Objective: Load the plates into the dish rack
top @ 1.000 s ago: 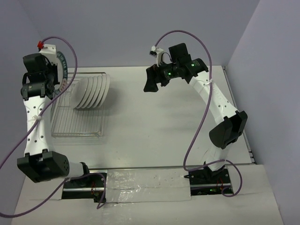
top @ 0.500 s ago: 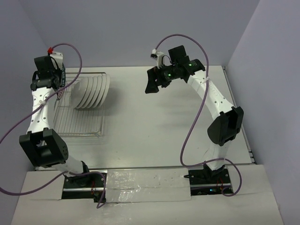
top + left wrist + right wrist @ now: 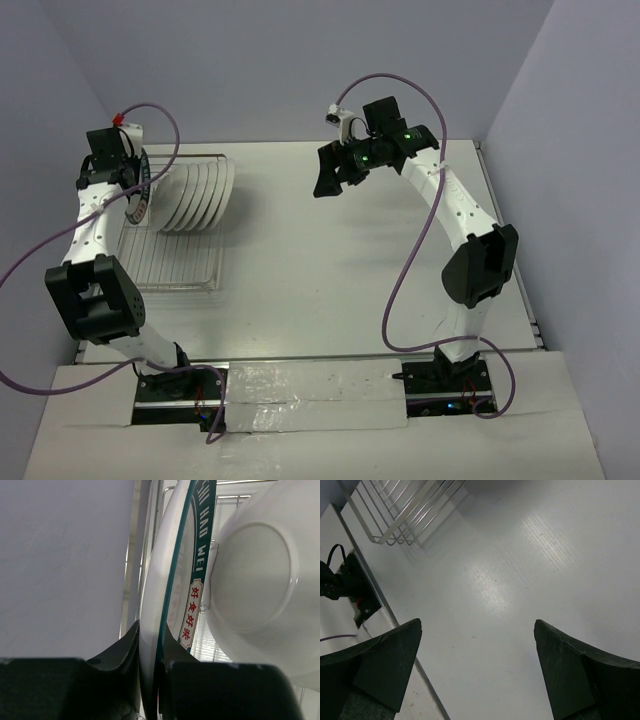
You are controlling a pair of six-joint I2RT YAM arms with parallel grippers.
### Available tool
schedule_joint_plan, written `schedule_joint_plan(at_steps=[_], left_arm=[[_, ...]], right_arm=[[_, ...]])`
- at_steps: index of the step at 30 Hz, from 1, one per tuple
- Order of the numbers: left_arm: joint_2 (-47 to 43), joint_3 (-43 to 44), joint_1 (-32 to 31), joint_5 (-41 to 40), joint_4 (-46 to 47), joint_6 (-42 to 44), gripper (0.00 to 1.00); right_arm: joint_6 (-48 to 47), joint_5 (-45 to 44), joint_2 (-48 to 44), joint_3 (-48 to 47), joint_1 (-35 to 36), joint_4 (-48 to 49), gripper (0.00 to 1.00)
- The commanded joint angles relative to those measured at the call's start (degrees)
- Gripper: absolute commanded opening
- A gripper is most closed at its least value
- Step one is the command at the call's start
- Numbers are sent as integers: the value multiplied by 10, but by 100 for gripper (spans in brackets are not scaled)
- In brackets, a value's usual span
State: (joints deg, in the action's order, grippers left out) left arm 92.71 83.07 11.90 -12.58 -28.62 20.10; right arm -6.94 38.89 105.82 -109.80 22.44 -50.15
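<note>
My left gripper (image 3: 133, 183) is shut on the rim of a white plate (image 3: 146, 194) with a dark teal rim, held upright over the left end of the dish rack (image 3: 170, 262). In the left wrist view the plate (image 3: 151, 595) runs edge-on between my gripper's (image 3: 150, 637) jaws. Its teal band carries white lettering and a red-lettered label. Several more plates (image 3: 196, 194) stand on edge in the rack just right of it, and the back of the nearest (image 3: 255, 580) shows. My right gripper (image 3: 330, 180) hangs open and empty over bare table (image 3: 477, 635).
Walls close in behind and on both sides, the left wall close beside the rack. A corner of the rack (image 3: 400, 515) shows in the right wrist view, with an arm base and cable (image 3: 342, 582) at the table's near edge. Purple cables (image 3: 415, 250) loop from both arms.
My left arm has swung right and down with the plate, bringing it from beside the left wall to over the rack's left end, next to the standing plates. The right arm barely moved.
</note>
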Motion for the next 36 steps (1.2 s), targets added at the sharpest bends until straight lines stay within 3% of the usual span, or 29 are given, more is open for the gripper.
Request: schedule_joint_plan(at_steps=[1, 8, 12, 15, 19, 23, 28, 32, 36], left_arm=[[-3, -10, -7, 3, 64, -6, 0], [-13, -51, -35, -24, 88, -1, 4], [-21, -41, -43, -11, 56, -20, 21], [-40, -24, -49, 26, 11, -36, 41], [-67, 1, -62, 74, -41, -50, 56], [-102, 34, -72, 134, -94, -69, 74], [-132, 103, -78, 269, -151, -110, 98], [-144, 116, -107, 295, -151, -161, 99], [-143, 90, -115, 311, -118, -225, 99]], right_arm=[[-4, 14, 8, -16, -6, 3, 100], [-4, 14, 7, -20, -6, -3, 100], [-7, 14, 0, -20, -6, -13, 100], [-10, 10, -10, -20, -7, -18, 100], [-8, 7, -20, -24, -10, -25, 100], [-4, 3, -35, -29, -13, -33, 100], [17, -7, -67, -15, -40, -24, 100], [62, -23, -115, 33, -84, 14, 100], [102, -124, -184, 101, -153, 56, 100]])
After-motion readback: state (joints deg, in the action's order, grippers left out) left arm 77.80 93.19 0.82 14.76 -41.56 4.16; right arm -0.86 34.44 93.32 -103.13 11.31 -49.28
